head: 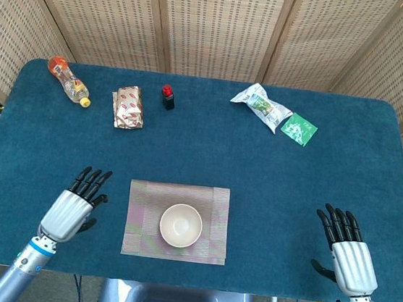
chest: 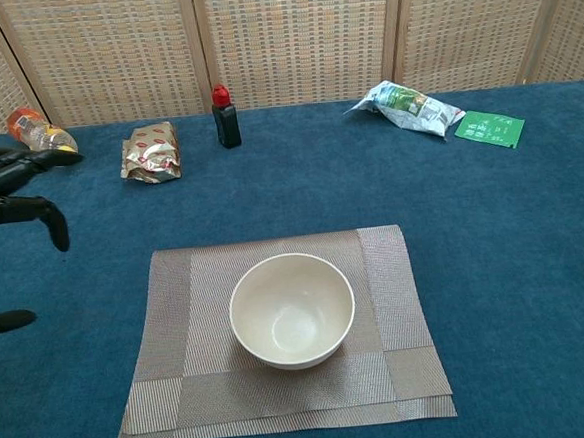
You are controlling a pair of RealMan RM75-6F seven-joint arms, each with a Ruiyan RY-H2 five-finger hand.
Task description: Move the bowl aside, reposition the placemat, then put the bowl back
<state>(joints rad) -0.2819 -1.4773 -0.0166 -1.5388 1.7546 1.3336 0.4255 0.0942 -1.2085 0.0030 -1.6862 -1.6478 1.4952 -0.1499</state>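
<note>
A cream bowl (head: 180, 225) (chest: 292, 310) stands empty in the middle of a grey-brown woven placemat (head: 144, 210) (chest: 184, 317) near the table's front edge. My left hand (head: 73, 209) (chest: 9, 189) hovers open just left of the placemat, fingers spread and pointing away from me, touching nothing. My right hand (head: 347, 252) is open over the front right of the table, well clear of the mat; the chest view does not show it.
Along the back of the blue table lie a plastic bottle (head: 69, 82), a foil snack pack (head: 128, 106), a small dark bottle with a red cap (head: 167, 97), a white-green bag (head: 260, 105) and a green packet (head: 299, 128). Wicker screens stand behind.
</note>
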